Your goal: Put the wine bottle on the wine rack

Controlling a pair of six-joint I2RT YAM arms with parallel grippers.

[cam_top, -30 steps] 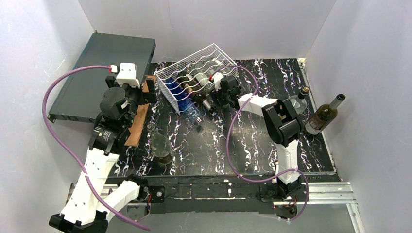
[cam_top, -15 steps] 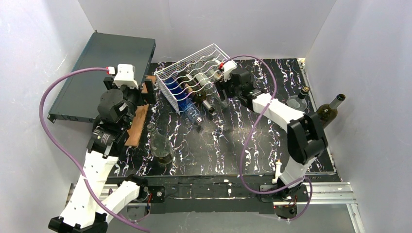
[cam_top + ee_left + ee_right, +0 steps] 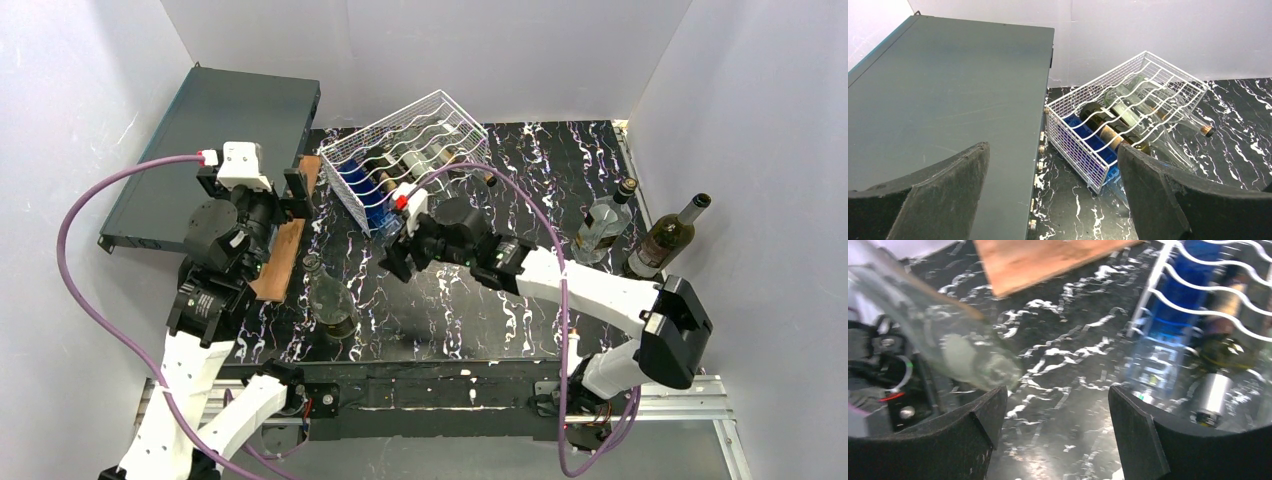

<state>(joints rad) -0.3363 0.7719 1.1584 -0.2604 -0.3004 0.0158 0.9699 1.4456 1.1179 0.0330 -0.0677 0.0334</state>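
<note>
1. My right hand (image 3: 393, 258) is open and empty, its jaws wide apart. It is well above the tabletop (image 3: 560, 170), just in front of the wine rack (image 3: 430, 115).
2. The wine bottle (image 3: 327, 295) I take for mine is the clear one standing on the tabletop, not on the rack. It is to the left of my right hand and nearer my bases. Hand and bottle are near but not touching.
3. Its long axis is upright, neck up and base down. In my right wrist view it is a blurred slant at the left edge, outside the jaws.
4. My left hand (image 3: 1053, 155) is open and empty too, raised by the wooden board (image 3: 285, 245) and facing the rack. Both hands are near the bottle, but I judge the right one lower and better placed.
5. The bottles in the rack lie flat. So I reckon mine must be gripped by its body, then tipped from upright to lying before it goes in.
</note>
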